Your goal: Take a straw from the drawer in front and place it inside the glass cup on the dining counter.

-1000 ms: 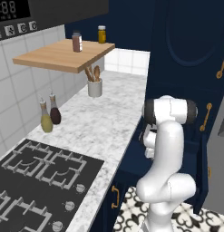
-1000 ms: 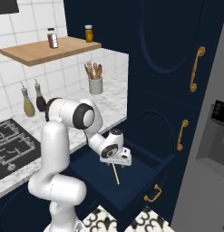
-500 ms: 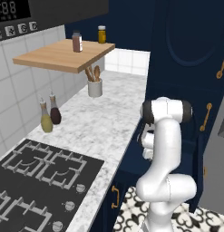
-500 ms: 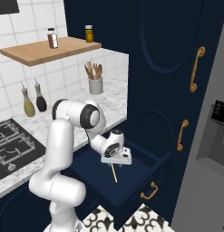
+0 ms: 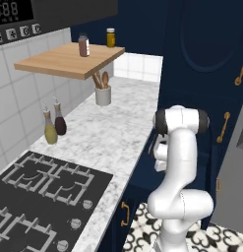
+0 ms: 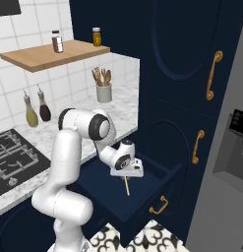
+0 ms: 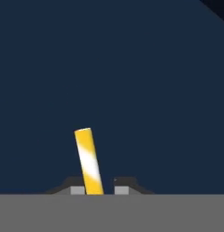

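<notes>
My gripper (image 6: 126, 175) hangs over the open navy drawer (image 6: 142, 194), fingers pointing down and still partly open around the straw (image 6: 126, 185). The thin pale yellow straw lies between the fingers, down inside the drawer. In the hand view the straw (image 7: 89, 161) sticks out from between the two fingertips (image 7: 77, 190), against the plain navy drawer floor (image 7: 145, 90). In the left base view the arm's white body (image 5: 179, 167) hides the gripper and the drawer. The glass cup and the dining counter are out of view.
Left of the arm runs a marble counter (image 5: 106, 135) with a black stove (image 5: 39, 189), two bottles (image 5: 54, 125) and a utensil holder (image 5: 103, 93). A wooden shelf (image 5: 69, 60) carries two jars. Tall navy cabinet doors with brass handles (image 6: 213, 74) stand to the right, a grey fridge (image 6: 231, 162) beyond.
The arm's upper joints have swung slightly right and the gripper is still down at the straw. The straw is not held yet.
</notes>
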{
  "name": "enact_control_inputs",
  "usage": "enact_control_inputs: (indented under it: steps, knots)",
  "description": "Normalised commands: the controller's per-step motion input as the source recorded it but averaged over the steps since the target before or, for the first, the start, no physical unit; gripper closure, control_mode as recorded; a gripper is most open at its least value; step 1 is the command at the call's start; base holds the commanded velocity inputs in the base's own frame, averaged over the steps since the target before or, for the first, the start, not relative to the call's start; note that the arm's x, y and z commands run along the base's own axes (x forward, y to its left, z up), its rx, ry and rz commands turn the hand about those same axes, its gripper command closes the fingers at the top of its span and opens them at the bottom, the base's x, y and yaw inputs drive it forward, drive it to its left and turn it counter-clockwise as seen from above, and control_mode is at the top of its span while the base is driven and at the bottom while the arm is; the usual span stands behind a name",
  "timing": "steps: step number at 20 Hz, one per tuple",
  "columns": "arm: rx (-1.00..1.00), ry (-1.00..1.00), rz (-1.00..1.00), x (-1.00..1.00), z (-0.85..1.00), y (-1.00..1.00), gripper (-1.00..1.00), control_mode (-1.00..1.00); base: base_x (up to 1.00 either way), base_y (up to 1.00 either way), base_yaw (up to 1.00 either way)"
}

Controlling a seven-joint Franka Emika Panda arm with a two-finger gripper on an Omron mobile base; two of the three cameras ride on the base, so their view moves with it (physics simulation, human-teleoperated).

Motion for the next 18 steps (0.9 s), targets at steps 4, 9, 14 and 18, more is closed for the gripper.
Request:
enact_control_inputs:
  steps: [4,9,14,18]
  knots:
    - [0.0,0.0,0.0,-0.03,0.03,-0.11,1.0,-1.0,0.0,0.0,0.0]
    - [0.02,-0.15,0.0,-0.56,0.9,0.0,1.0,-1.0,0.0,0.0,0.0]
    - [0.08,-0.13,0.0,-0.24,1.0,0.0,1.0,-1.0,0.0,0.0,0.0]
    - [0.06,-0.01,0.0,0.0,1.0,0.0,1.0,-1.0,0.0,0.0,0.0]
